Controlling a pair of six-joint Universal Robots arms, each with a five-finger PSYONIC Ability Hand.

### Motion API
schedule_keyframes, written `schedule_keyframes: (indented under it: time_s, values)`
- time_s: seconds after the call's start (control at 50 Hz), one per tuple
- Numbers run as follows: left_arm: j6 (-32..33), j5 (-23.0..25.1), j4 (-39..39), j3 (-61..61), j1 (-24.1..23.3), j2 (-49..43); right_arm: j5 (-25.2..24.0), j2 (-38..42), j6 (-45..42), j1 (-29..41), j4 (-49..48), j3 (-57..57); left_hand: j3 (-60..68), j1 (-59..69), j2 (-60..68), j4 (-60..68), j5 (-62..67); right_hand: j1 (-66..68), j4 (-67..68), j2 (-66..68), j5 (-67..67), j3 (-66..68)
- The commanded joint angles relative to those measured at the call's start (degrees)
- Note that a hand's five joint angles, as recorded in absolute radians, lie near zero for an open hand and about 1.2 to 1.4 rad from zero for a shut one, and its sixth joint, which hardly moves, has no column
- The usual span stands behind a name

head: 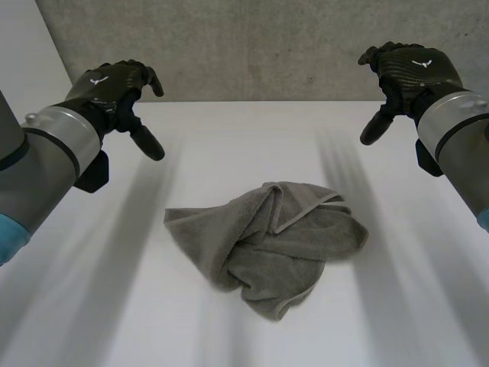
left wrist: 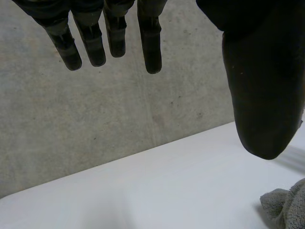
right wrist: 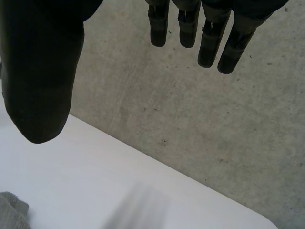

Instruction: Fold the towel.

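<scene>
Lying crumpled on the table (head: 229, 130), the grey towel (head: 267, 241) (unfolded) sits between the left hand (head: 114, 88) and right hand (head: 409, 73), both raised, fingers relaxed, empty.

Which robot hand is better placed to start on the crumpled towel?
Probably the left robot hand: the towel has a flat corner pointing its way. The right robot hand faces bunched folds. Both hover open, clear of the cloth.

No legible txt/nos.; only a small white logo on back of left hand (head: 111, 84) & right hand (head: 416, 70).
</scene>
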Motion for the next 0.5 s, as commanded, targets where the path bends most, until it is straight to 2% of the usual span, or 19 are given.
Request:
schedule_keyframes:
  time_s: [0.02, 0.42, 0.5]
  values:
    - [0.0, -0.7, -0.7, 0.0, 0.0, 1.2, -0.1, 0.1, -0.4, -0.7, 0.2, -0.5, -3.8, -4.2, -3.5, -4.0, -2.7, -3.3, -4.5, -4.4, -3.2, -4.1]
    - [0.0, -0.6, -0.7, 0.1, 0.1, 1.0, -0.1, -0.2, -0.5, -2.0, 0.2, -0.9, -3.6, -4.0, -3.3, -3.8, -2.5, -3.3, -4.5, -4.4, -3.2, -4.1]
    - [0.0, 0.1, -0.7, 0.1, 0.1, 0.7, -1.7, -0.2, -3.2, -2.2, 1.0, -2.1, -2.7, -3.2, -2.5, -3.0, -1.7, -3.3, -4.5, -4.4, -3.2, -4.1]
